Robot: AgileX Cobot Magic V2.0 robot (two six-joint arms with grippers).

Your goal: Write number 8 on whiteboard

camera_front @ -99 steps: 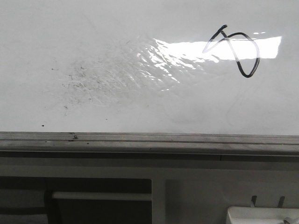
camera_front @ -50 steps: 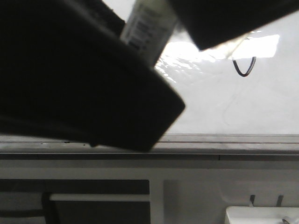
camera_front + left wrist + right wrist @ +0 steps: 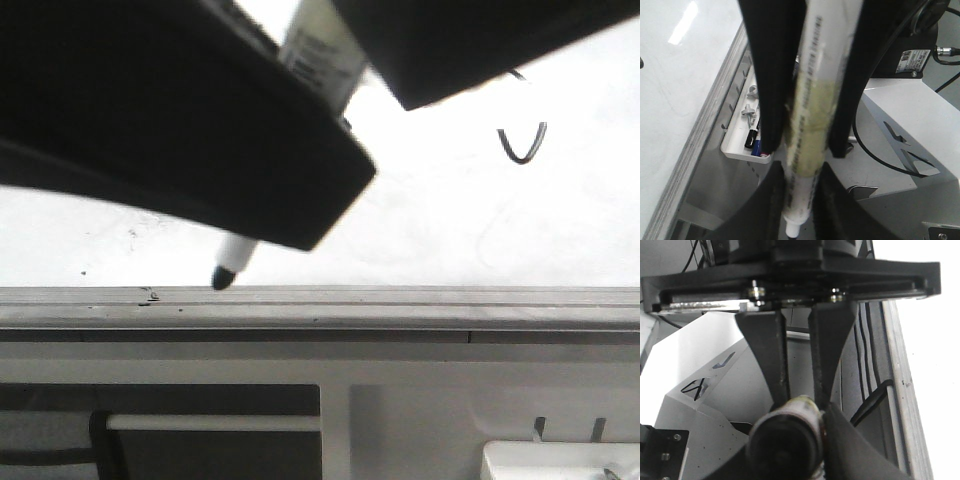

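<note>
Loop of the 8 (image 3: 522,146) on the whiteboard (image 3: 450,220), upper right, mostly hidden behind a claw. Marker (image 3: 807,125) pinched in left claw (image 3: 802,150), tip near the rail (image 3: 400,300). Right claw (image 3: 797,400) nearly closed, touching marker end.

A: Where does the front view sit?

B: Low and close, facing forward at the glossy white whiteboard (image 3: 560,230) and its grey metal edge rail (image 3: 420,305); a black gripper (image 3: 345,85) fills the upper frame, very near the lens.

A: And the wrist cameras?

B: The left wrist view looks along its own black fingers (image 3: 771,90), close to the white cylindrical marker (image 3: 812,115), board edge beside. The right wrist view faces that marker (image 3: 785,440) end-on.

A: Shared ground?

B: The marker (image 3: 232,265) and the board's rail appear in all three.
</note>
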